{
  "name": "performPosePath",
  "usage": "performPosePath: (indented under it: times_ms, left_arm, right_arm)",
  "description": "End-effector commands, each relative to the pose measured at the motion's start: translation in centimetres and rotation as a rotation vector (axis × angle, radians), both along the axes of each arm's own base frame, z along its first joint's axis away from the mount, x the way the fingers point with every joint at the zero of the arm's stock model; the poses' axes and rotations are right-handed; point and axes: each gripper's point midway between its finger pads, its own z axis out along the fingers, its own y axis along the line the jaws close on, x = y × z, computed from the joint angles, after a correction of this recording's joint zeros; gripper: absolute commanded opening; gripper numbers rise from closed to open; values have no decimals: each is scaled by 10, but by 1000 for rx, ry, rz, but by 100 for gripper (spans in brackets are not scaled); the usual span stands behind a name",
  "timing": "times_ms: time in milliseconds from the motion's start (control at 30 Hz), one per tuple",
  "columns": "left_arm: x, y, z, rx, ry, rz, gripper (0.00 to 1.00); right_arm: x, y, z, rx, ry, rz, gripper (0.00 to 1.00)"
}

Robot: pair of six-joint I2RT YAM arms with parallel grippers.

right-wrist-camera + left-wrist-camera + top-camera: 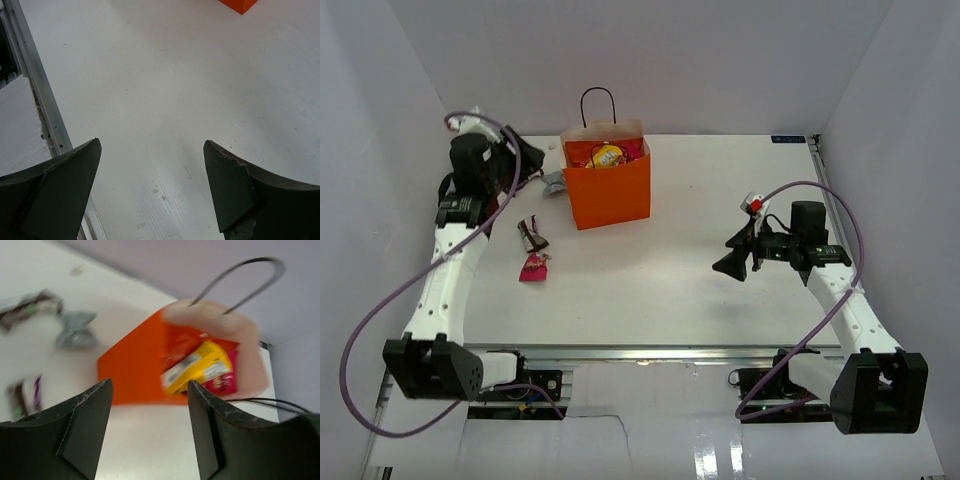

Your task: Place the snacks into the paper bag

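Note:
The orange paper bag (608,190) stands upright at the back middle of the table. A yellow packet (608,156), a magenta packet (632,150) and a red chip bag (582,155) lie inside it. A silver-grey packet (555,182), a dark brown packet (532,234) and a pink packet (534,267) lie on the table left of the bag. My left gripper (532,160) is open and empty, raised left of the bag. Its blurred wrist view shows the bag (135,365), the yellow packet (200,367) and the silver-grey packet (75,330). My right gripper (730,265) is open and empty over bare table.
The enclosure's purple-white walls stand close on the left, back and right. A metal rail (35,100) runs along the table's near edge. Another blurred brown wrapper (30,310) lies beyond the silver-grey packet. A corner of the bag (239,4) shows far from my right gripper (152,144).

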Motion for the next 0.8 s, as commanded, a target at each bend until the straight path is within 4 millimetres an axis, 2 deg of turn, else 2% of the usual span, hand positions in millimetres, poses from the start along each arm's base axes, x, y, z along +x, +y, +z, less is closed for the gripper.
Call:
performPosePath:
  times_ms: [0,33,67,100,200,233,367,400,433,500,567,633,767]
  left_arm:
    - [-50,43,-67,-198,226,277,71]
    - [-59,56,-84,-219,261,370,71]
    - [-77,61,-115,-251,327,430,71]
    - [-86,64,-132,-321,381,501,71]
    - [-99,71,-168,-301,468,565,72]
    - [-98,71,-173,-280,477,552,74]
    - [-81,75,-188,-105,483,451,87]
    - [-72,77,-194,-3,483,389,92]
    - [-67,80,-198,37,492,374,93]
    - [-55,99,-214,92,547,417,93]
    - [-44,108,-221,91,575,425,90]
    - [-28,110,-230,114,598,402,84]
    - [-7,109,-251,152,651,345,79]
  right_arm:
    - [0,2,4,26,-28,9,88]
    - [1,1,4,27,-27,6,89]
    - [1,1,2,28,-18,5,89]
    - [1,1,1,29,-17,3,89]
    - [2,1,0,33,-8,3,89]
    - [2,2,-1,33,-5,5,89]
    - [1,2,-5,36,8,7,89]
    - [1,2,-6,36,10,7,89]
    - [1,2,-7,36,13,7,89]
    - [2,2,-8,34,10,7,89]
    - [2,1,-9,29,9,5,89]
    - [2,0,-10,27,12,0,89]
    - [4,-1,-12,20,7,-5,89]
